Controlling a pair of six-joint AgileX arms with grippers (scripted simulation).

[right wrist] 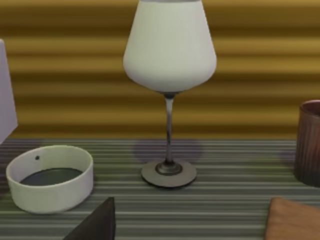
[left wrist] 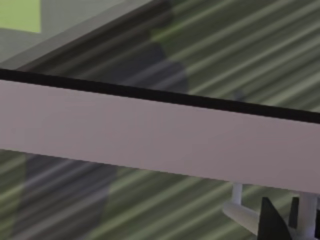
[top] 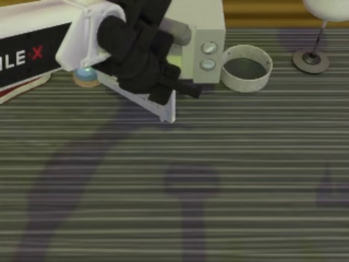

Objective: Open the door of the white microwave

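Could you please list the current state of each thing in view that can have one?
Flat off-white door with grey mesh window: swung partly open, angled outward from the oven.
Boxy off-white microwave: upright, pale green interior exposed.
Left claw: at the door's handle edge.
Round white ring-shaped bowl: upright.
White stemmed glass: upright.

1 microwave (top: pixel 204 24); 1 door (top: pixel 143 99); 1 bowl (top: pixel 246 68); 1 wine glass (right wrist: pixel 169 50); 2 knobs (top: pixel 208 48)
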